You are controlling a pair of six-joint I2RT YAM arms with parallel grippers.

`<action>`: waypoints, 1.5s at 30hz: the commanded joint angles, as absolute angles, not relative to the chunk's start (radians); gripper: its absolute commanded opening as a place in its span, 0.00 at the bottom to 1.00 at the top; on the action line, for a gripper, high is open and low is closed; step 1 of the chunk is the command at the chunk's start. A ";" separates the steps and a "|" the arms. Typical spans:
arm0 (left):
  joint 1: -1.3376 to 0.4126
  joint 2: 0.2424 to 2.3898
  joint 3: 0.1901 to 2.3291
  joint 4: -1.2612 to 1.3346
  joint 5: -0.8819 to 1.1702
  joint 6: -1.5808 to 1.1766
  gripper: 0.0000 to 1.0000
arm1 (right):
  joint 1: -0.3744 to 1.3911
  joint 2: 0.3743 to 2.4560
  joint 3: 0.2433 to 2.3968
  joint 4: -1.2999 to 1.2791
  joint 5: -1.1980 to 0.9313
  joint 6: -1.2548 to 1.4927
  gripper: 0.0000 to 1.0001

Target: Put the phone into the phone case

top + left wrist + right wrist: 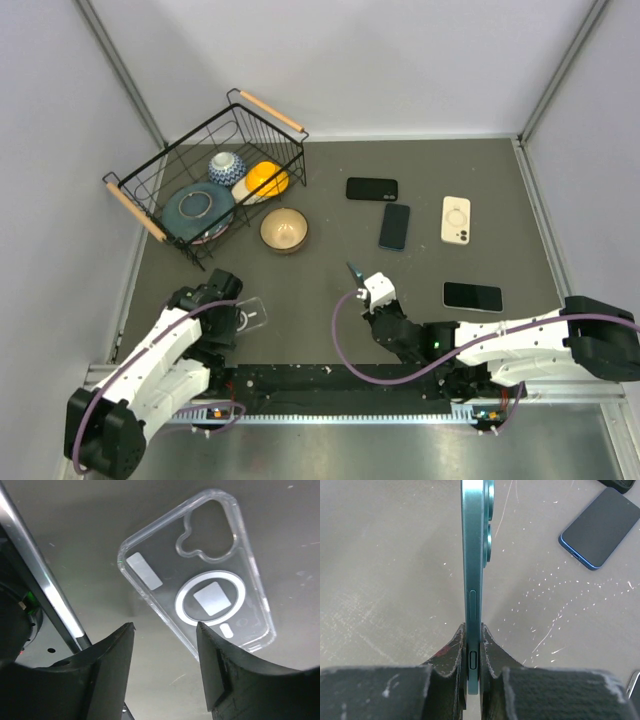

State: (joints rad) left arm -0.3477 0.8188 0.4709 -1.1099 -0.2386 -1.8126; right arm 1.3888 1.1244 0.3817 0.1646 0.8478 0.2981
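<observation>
Nearest of all, at the near left of the table [330,160], the left claw [165,626] hangs open, its two dark fingers [107,680] set apart with bare table and an edge of the clear phone case showing between them. Just beyond its tips the clear phone case [200,575] lies flat with its camera cut-out at the far end. The right finger overlaps the case's near edge in the left wrist view, but I cannot tell whether it touches.

Further right, near the middle of the table, the right claw [472,630] is clamped on the teal phone [472,570]. The phone stands on edge with its side buttons facing the wrist camera, held up off the table and well apart from the case.

A black phone [472,296] lies face up to the right of that claw. Farther back are a blue phone [394,226] and, to its right, a cream phone or case [456,220] lying back up; I cannot tell which it is. Another black phone [372,188] sits beyond the blue one. A tan bowl [285,230] stands left of the blue phone.

At the far left is a black wire basket [270,111] with wooden handles. It holds a blue-grey plate [198,207], a blue-and-white bowl [227,165] and a yellow item [265,180].
</observation>
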 commanded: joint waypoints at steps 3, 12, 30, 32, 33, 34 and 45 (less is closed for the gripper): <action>-0.342 0.896 0.466 -1.137 -0.219 -1.873 0.49 | 1.382 1.098 0.422 0.229 0.848 0.293 0.00; -0.342 0.959 0.492 -1.104 -0.268 -1.872 0.34 | 1.381 1.059 0.431 0.207 0.854 0.281 0.00; -0.604 1.009 0.597 -0.772 -0.276 -1.291 0.00 | 1.376 0.881 0.627 -0.242 0.693 0.397 0.00; -0.641 1.006 0.562 -0.674 -0.233 -1.192 0.00 | 1.376 0.852 0.643 -0.294 0.672 0.419 0.00; -0.650 1.003 0.548 -0.635 -0.215 -1.163 0.00 | 1.376 0.842 0.661 -0.322 0.666 0.426 0.00; -0.669 1.000 0.516 -0.596 -0.172 -1.099 0.00 | 1.377 0.832 0.669 -0.374 0.652 0.451 0.00; -0.873 1.090 0.569 -0.356 -0.135 -0.841 0.00 | 1.376 0.765 0.623 -0.480 0.620 0.604 0.00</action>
State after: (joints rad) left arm -0.8330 1.0393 0.5114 -0.4694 -0.1455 -0.9428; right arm 1.3842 0.7856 0.6109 -0.4763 0.6010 0.5121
